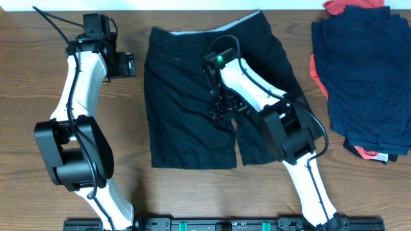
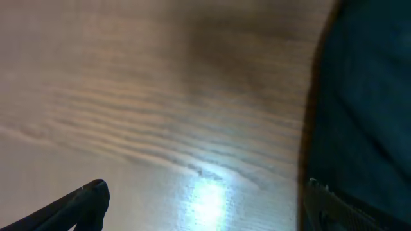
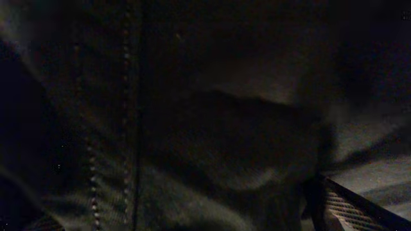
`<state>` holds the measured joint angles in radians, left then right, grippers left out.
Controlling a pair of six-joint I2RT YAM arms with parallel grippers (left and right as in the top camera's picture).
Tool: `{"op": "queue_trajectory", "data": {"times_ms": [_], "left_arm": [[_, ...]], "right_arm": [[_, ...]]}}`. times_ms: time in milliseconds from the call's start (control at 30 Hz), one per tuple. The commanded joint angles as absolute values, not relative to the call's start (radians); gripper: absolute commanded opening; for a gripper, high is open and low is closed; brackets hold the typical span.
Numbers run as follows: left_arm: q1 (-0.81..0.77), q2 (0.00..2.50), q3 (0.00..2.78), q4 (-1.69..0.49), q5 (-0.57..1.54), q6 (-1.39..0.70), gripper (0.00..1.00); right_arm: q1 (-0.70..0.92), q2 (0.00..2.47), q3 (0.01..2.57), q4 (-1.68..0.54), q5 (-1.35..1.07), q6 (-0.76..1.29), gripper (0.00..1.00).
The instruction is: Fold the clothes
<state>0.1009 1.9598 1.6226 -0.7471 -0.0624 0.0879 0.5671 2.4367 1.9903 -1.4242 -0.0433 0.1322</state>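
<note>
Folding progress: judged from how things lie, nothing is folded yet. The black shorts [image 1: 183,128] are spread flat in one layer, both legs side by side and no edge turned over.
Shorts position: they lie in the middle of the table [image 1: 26,38], with the light waistband [image 1: 192,31] at the far edge and the leg hems toward the robot's base.
Left side: the left gripper [image 1: 130,64] sits well above bare wood, just beside the shorts' left edge near the waist. In its wrist view the fingers [image 2: 83,202] stand wide apart with nothing between them, and the dark cloth lies off to one side.
Right side: the right gripper [image 1: 218,109] points down onto the middle of the shorts, about where the legs split. Its wrist view is filled with dark, rumpled cloth, and only one finger [image 3: 350,205] shows, at the lower corner. It stands wide open and holds no cloth.
Neighbours: a stack of navy garments [image 1: 366,70] sits at the right of the table, apart from the shorts, with a red-orange garment [image 1: 343,8] peeking out.
Left to do: probably the whole fold, most likely one leg over the other and then hem toward waist.
</note>
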Motion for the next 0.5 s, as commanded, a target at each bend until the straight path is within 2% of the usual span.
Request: {"op": "queue_trajectory", "data": {"times_ms": [0,233,467], "left_arm": [[0.099,1.952,1.648,-0.718,0.01,0.208,0.98],[0.098,1.964,1.648,-0.524,0.197,0.232,0.98],[0.078,2.079,1.735,-0.429,0.254,0.232,0.98]], "right_arm": [[0.58,2.385,1.961,-1.421,-0.186,0.078,0.97],[0.544,2.104,1.972,-1.346,-0.184,0.073,0.99],[0.453,1.914,1.973,-1.238,-0.159,0.073,0.99]]}}
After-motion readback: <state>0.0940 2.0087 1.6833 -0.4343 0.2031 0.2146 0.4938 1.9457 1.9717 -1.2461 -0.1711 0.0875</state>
